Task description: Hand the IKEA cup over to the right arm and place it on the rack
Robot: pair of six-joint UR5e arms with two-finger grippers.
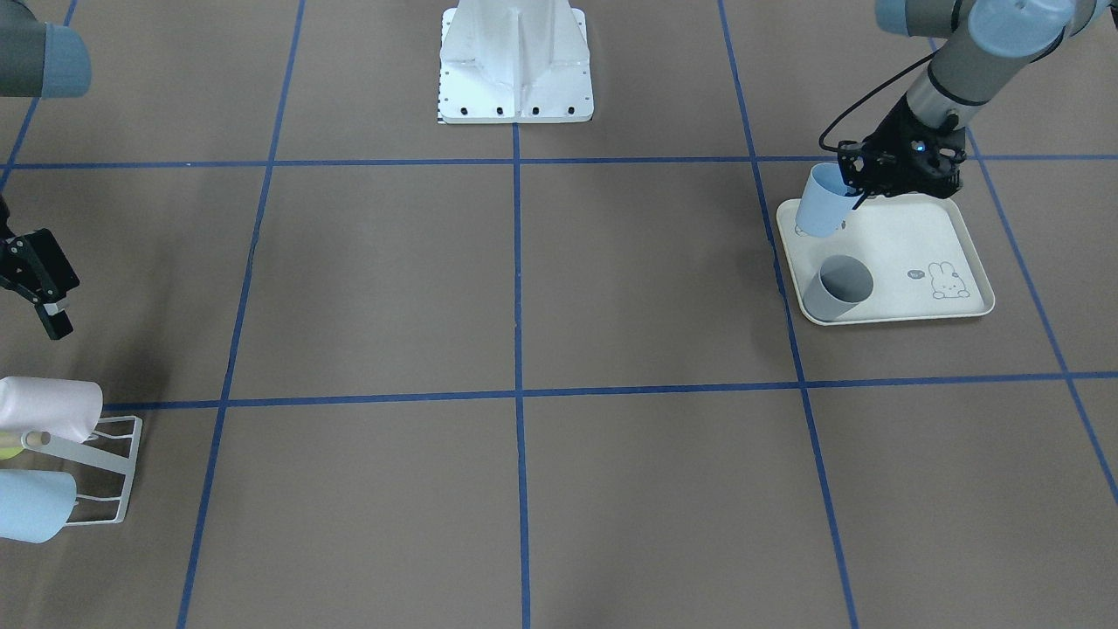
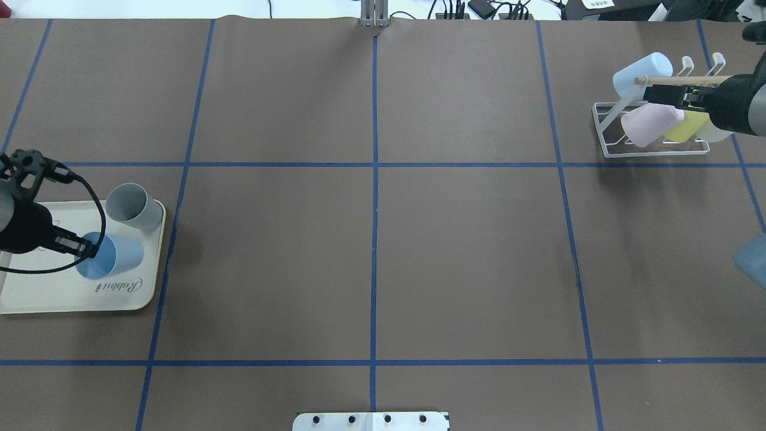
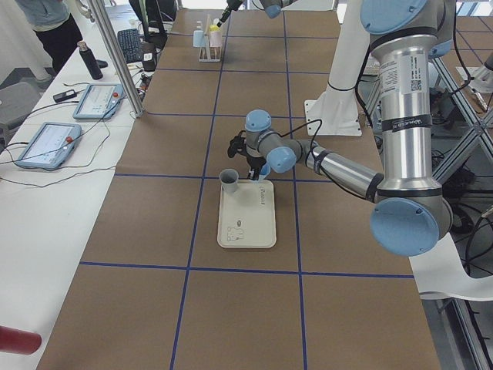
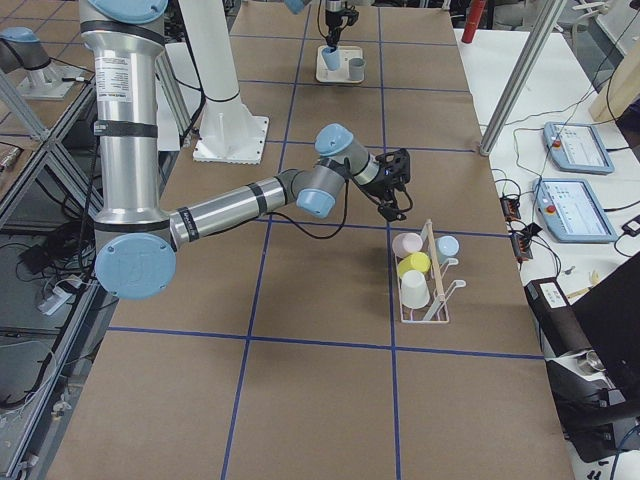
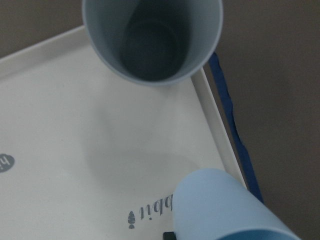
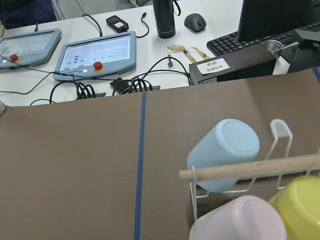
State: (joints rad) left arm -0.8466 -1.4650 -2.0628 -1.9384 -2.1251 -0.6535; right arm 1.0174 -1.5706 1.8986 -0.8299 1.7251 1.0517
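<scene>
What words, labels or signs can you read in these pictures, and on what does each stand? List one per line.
"Rabbit", in grey script, on the cream tray.
Grey oval mark beside the tray's rabbit drawing: too small to read.
White label on the dark box: blurred, unreadable.
Strip label on the left arm: too small to read.

The cream tray (image 2: 42, 290) had the word "Rabbit" on it in grey curly letters. The left wrist view showed only the end of that word, "bbit". A white label (image 6: 213, 65) on a dark box (image 6: 252, 62) was too small to read.
</scene>
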